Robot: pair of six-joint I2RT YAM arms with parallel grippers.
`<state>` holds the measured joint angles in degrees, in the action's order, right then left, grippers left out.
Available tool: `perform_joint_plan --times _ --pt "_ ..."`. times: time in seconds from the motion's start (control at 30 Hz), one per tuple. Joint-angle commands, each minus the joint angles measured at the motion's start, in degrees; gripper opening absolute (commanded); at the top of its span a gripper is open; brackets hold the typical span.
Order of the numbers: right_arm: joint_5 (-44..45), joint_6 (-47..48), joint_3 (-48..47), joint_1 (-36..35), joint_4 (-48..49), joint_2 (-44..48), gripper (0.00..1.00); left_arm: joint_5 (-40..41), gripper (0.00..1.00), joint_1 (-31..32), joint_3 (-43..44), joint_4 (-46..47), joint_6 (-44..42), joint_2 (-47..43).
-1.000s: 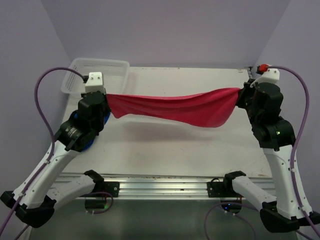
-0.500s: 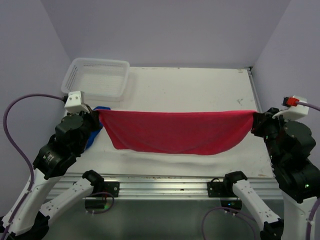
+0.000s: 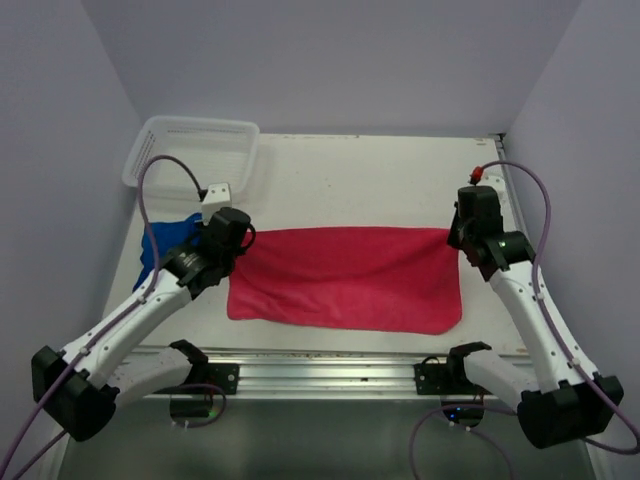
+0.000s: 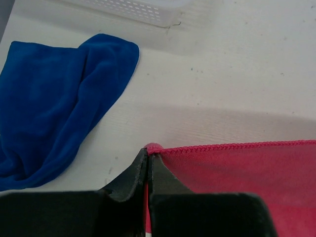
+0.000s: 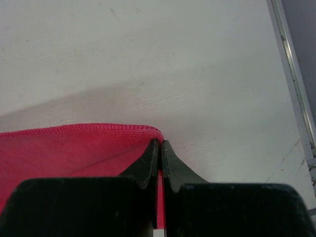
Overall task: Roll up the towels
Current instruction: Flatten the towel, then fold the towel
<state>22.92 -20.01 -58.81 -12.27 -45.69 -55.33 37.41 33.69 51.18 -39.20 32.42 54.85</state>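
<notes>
Two end effectors [image 4: 148,156] [image 5: 160,143] clenched on corners of one pink-red towel [image 3: 345,278], one blue towel [image 3: 160,240], one basket [image 3: 190,125]

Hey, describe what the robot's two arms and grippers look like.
The left arm and right arm have white tubular links, black joints and a lilac cable looping to each wrist. A red plug sits by the right wrist. The left gripper and right gripper each have two black, wedge-shaped fingers.
</notes>
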Motion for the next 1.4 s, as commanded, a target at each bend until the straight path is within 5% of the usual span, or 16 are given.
perform_joint_plan --times 0.0,0.27,0.53,0.83,1.37 --pt "3.45 0.94 -0.52 1.19 13.77 -5.21 0.00 6.09 0.00 -0.82 2.52 10.44 0.28 6.83" --pt "-3.21 2.70 -4.64 8.12 22.92 -20.67 0.00 -0.66 0.00 -8.10 6.47 24.77 -7.98 21.16" --pt "-7.71 4.28 -11.58 11.92 26.97 -29.91 0.00 -7.17 0.00 -17.07 11.39 28.56 -12.38 30.57" --pt "-10.79 6.30 -23.54 12.01 26.71 -43.96 0.00 -10.42 0.00 -18.22 16.05 31.64 -17.74 38.04" --pt "-12.11 9.64 -20.57 12.01 26.10 -44.78 0.00 -8.67 0.00 -18.31 13.86 31.38 -21.53 41.30"
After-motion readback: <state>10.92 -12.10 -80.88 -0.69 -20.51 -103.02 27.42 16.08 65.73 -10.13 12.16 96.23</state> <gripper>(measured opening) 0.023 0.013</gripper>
